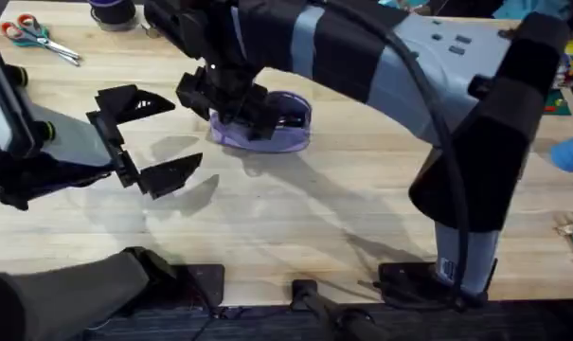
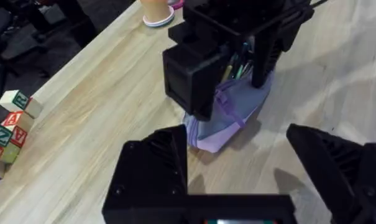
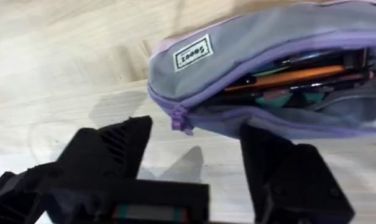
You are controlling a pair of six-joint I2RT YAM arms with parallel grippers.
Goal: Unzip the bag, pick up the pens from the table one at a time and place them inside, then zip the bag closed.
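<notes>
bag (image 3: 250,68) tag (image 3: 194,52), maybe "seeet"

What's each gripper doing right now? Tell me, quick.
Left gripper: open, empty, beside the bag.
Right gripper: open, holding nothing, over the unzipped bag with the pens inside.

Light was bright and even from above; soft shadows fell on the bench (image 1: 295,208). The right arm (image 1: 475,123) loomed large and blurred.
</notes>
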